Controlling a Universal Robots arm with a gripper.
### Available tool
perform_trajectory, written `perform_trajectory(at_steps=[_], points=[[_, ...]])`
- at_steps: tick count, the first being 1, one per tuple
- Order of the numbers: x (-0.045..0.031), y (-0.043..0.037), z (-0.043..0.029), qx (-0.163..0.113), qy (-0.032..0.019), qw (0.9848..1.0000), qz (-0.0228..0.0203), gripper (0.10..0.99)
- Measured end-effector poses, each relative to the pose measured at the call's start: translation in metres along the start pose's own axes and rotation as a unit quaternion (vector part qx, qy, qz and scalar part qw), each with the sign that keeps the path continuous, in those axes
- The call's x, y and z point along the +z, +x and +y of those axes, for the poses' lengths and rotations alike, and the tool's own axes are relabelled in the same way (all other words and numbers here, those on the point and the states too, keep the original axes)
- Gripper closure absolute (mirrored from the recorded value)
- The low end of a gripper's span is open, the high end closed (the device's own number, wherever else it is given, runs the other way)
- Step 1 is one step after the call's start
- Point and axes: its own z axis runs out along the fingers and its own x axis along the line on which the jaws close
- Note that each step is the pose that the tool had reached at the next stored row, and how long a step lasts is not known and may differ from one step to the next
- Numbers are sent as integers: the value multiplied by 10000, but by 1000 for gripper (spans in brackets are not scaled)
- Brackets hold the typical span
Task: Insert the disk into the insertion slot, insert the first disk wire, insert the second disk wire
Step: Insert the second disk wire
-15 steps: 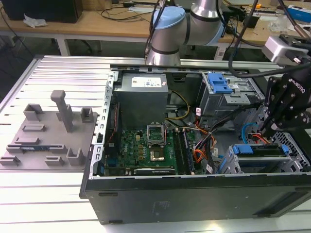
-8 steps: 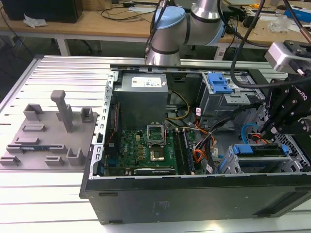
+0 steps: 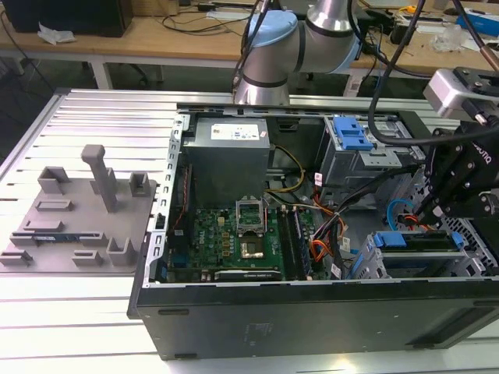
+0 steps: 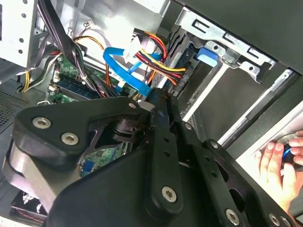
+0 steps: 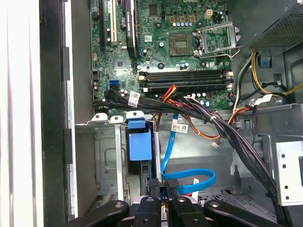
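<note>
The disk sits inside the insertion slot (image 5: 105,156), a grey metal bay in the case's corner. Its blue carrier handle (image 5: 139,139) shows at the bay's mouth, and the blue carrier (image 3: 390,240) shows in the exterior view too. My gripper (image 5: 165,201) hovers right behind the bay, shut on the black plug (image 5: 171,185) of a thin blue disk wire (image 5: 199,182) that loops back to the motherboard. In the second wrist view the fingers (image 4: 163,118) stand pressed together beside the blue wire (image 4: 118,59). In the exterior view the gripper (image 3: 431,212) hangs over the blue wire loop (image 3: 399,209).
A thick bundle of black and coloured cables (image 5: 222,127) runs past the bay. The motherboard (image 3: 234,241) and power supply (image 3: 228,148) fill the case's left part. A bigger cage with a blue latch (image 3: 352,134) stands behind. A person's hand (image 4: 279,165) rests outside the case.
</note>
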Motion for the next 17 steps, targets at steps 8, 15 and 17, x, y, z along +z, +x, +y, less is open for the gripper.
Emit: perform_trajectory(at_steps=[8, 15, 17], points=[[14, 70, -5, 1, 0, 10000, 1, 925], [32, 69, -10, 1, 0, 10000, 0, 925], [39, 69, -11, 1, 0, 10000, -1, 925]])
